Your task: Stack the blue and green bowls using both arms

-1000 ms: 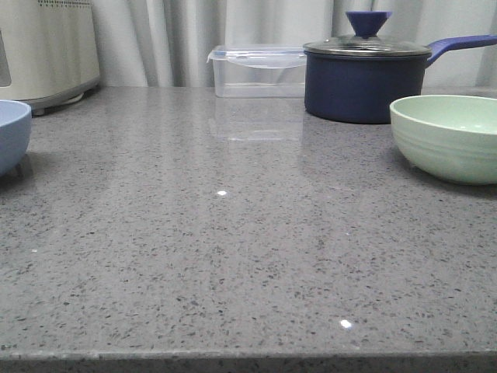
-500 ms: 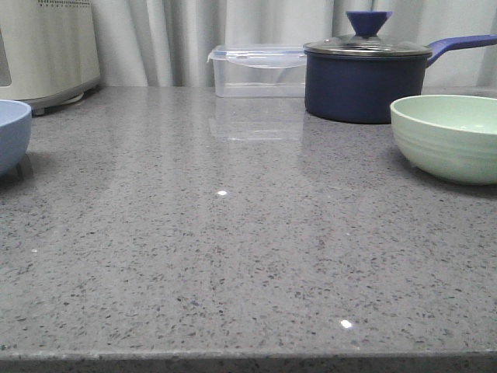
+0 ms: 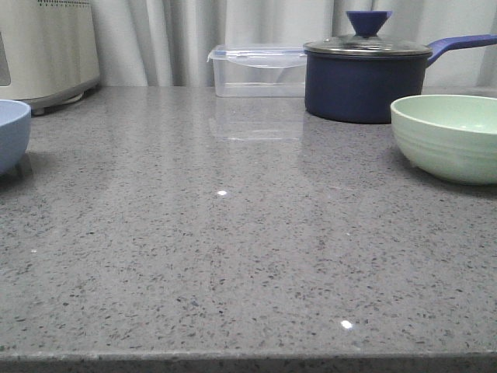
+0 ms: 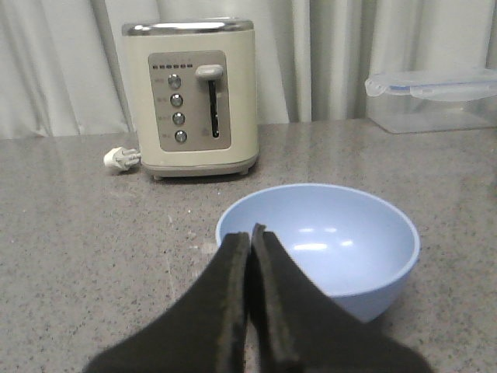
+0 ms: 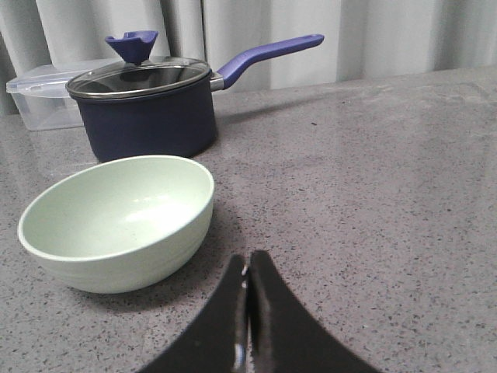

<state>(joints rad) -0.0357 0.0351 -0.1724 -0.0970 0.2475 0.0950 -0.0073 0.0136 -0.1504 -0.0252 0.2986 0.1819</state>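
The blue bowl [image 3: 12, 136] is sitting upright at the far left edge of the grey speckled counter [image 3: 233, 256], half cut off in the front view, and the green bowl [image 3: 449, 137] is sitting upright over on the right, well apart from it. From the left wrist camera, the left gripper [image 4: 250, 233] is pointing at the blue bowl [image 4: 322, 245], its two black fingers pressed together with nothing between them, the tips lying just over the near rim. Behind that bowl a cream toaster [image 4: 190, 97] is standing, its plug [image 4: 120, 159] lying beside it. On the other side, the right gripper [image 5: 247, 268] is likewise pinched closed and holding nothing, sitting just beside the green bowl [image 5: 120, 221] without touching it. A dark blue saucepan [image 5: 147, 109] with a glass lid is standing just behind the green bowl, and a clear plastic container [image 3: 256, 70] is resting next to it by the curtain [image 3: 194, 39].
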